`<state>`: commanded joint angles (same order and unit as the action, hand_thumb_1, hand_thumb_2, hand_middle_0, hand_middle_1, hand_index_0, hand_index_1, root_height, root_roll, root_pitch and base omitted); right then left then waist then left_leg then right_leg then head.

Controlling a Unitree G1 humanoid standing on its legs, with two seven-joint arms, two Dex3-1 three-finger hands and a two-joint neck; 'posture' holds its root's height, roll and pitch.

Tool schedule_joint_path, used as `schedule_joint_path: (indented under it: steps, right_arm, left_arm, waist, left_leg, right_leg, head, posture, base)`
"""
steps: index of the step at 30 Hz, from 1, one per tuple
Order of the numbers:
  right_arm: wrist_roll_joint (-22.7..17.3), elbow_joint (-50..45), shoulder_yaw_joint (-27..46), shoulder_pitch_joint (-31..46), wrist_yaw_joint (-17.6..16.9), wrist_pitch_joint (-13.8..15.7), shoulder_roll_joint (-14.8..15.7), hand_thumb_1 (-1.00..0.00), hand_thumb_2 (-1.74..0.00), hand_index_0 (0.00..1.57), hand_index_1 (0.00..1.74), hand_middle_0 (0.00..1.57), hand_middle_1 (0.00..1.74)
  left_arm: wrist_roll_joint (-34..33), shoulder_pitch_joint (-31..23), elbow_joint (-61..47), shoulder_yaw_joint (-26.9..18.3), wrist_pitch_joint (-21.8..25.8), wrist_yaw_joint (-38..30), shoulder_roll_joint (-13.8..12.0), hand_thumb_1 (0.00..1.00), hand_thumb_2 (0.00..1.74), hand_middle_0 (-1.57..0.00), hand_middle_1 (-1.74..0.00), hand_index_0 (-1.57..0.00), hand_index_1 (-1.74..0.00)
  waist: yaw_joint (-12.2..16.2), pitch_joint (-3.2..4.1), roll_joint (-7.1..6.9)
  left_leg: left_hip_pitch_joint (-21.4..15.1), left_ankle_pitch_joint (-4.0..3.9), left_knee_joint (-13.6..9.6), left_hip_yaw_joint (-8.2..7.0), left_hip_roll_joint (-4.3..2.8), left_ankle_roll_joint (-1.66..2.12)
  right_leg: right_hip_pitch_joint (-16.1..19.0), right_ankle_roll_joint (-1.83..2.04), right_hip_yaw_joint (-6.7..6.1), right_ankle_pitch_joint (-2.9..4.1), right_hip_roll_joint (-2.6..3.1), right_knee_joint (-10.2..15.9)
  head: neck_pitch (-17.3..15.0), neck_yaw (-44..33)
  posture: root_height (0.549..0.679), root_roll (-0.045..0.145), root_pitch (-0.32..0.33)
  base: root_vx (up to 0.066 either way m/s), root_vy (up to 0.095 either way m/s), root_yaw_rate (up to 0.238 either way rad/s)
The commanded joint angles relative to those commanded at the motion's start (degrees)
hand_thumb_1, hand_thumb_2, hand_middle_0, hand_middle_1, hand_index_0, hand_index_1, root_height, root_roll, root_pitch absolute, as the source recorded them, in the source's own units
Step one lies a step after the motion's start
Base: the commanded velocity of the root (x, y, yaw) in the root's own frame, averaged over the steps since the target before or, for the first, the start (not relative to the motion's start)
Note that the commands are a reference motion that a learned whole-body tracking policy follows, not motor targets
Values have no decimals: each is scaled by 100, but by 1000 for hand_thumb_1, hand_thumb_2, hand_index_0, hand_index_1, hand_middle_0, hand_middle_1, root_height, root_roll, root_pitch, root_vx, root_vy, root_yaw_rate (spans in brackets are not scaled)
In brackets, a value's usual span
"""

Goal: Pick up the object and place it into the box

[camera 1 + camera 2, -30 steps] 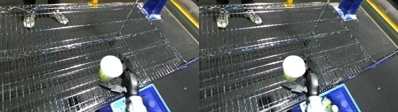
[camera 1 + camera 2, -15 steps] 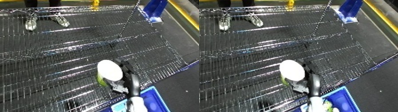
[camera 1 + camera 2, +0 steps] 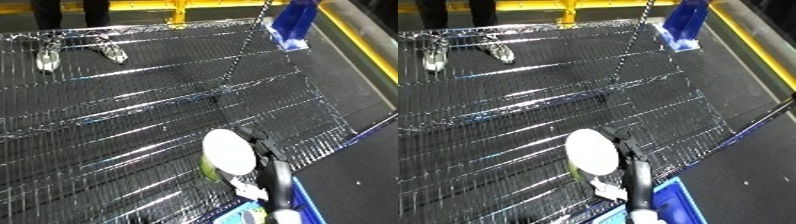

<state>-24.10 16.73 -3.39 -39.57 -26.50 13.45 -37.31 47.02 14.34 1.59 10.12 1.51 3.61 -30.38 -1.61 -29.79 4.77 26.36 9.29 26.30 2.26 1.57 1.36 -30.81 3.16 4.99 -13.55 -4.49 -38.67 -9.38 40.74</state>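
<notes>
1. Container's support: wire shelf (image 3: 133,115), silver grid, sloping across the whole view.
2. Destination: blue bin (image 3: 678,202), corner showing at the lower edge, just beside the right forearm, toward the robot from the object.
3. Object: green container (image 3: 213,167) with white lid (image 3: 227,151), at the shelf's near right part, lid facing the camera, long axis tilted.
4. Right hand (image 3: 258,150): black fingers curled around the container's right side, holding it.
5. Left hand: out of view; the right hand is the working one.
</notes>
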Motion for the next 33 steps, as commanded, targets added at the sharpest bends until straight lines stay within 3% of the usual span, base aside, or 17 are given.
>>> schedule_joint_path:
  steps: [8, 16, 22, 33]
  right_arm:
    - [72, -927, 435, 963, 46, -31, 320, -600, -1044, 942, 1044, 942, 1044]
    - [94, -1289, 796, 1588, 122, -7, 381, -600, -1044, 942, 1044, 942, 1044]
    - [71, -1382, 1019, 1918, 108, 4, 376, -600, -1044, 942, 1044, 942, 1044]
    - [-153, -1298, 1466, 2833, 219, 91, 447, -600, -1044, 942, 1044, 942, 1044]
  left_arm:
    - [-123, -100, 133, -175, 14, 84, 218, 1000, 1740, -1570, -1740, -1570, -1740]
    - [-216, -218, 261, -319, 93, 236, 420, 1000, 1740, -1570, -1740, -1570, -1740]
    - [-200, -293, 380, -349, 194, 339, 519, 1000, 1740, -1570, -1740, -1570, -1740]
    - [-100, -501, 628, -347, 409, 347, 782, 1000, 1740, -1570, -1740, -1570, -1740]
  waist:
    - [292, 0, -176]
    - [511, 20, -197]
    - [663, 148, -141]
    - [1069, 412, 59]
  left_leg:
    - [-658, 81, -80, -95, -140, 50]
    - [-1174, 109, -202, -227, -267, 115]
    - [-1442, 90, -401, -331, -320, 142]
    - [-1920, 55, -789, -594, -382, 192]
  right_leg:
    - [654, 16, -95, 32, -6, 283]
    - [1157, 5, -178, 59, -29, 552]
    - [1359, 13, -260, 71, -23, 723]
    - [1630, 75, -440, 155, -55, 1090]
  head:
    - [-405, 26]
    - [-612, 352]
    - [-723, 689]
    - [-1232, 1280]
  posture:
    - [658, 61, 88]
    - [663, 65, 40]
    - [666, 65, 29]
    - [670, 68, 20]
  base:
    - [-1, 42, -115]
    - [-7, 53, -98]
    - [-15, 63, -89]
    - [-2, 96, -148]
